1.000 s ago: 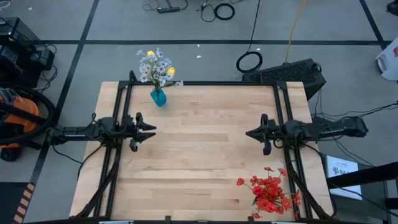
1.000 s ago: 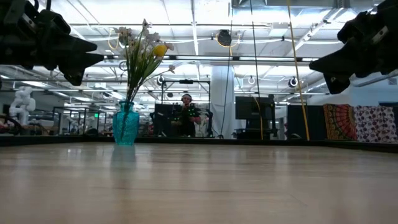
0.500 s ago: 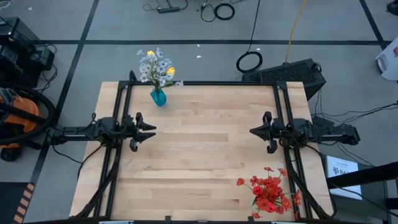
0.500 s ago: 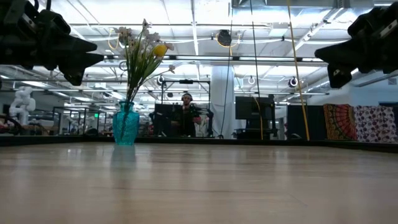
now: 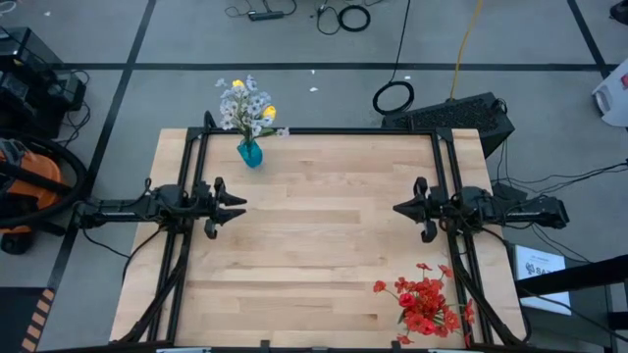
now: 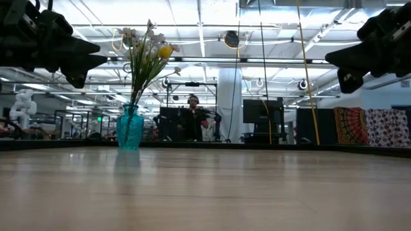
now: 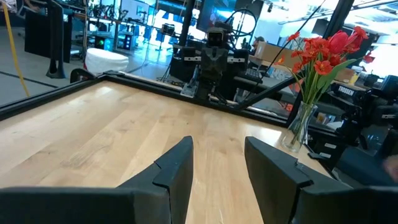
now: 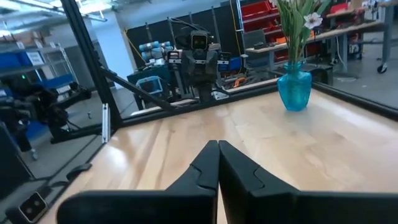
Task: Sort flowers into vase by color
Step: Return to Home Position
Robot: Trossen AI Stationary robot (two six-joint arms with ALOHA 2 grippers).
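Standing upright: vase (image 6: 130, 129), flowers (image 6: 146, 61) | left end effector (image 5: 238, 208) parted | right end effector (image 5: 396, 209) closed

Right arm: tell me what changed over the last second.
The right gripper, shut and empty, drew back slightly toward the right edge of the table. The left gripper, open, the teal vase with its white and yellow flowers, and the red flowers stayed put.

The blue vase (image 5: 250, 154) is recorded as translucent teal. Its flowers (image 5: 245, 106) are noted as white and yellow, on green stems. The red flowers (image 5: 425, 302) are seen in a colourless clear vase (image 7: 297, 127). The counter (image 5: 324, 245) is logged as pale wood with plank striping.
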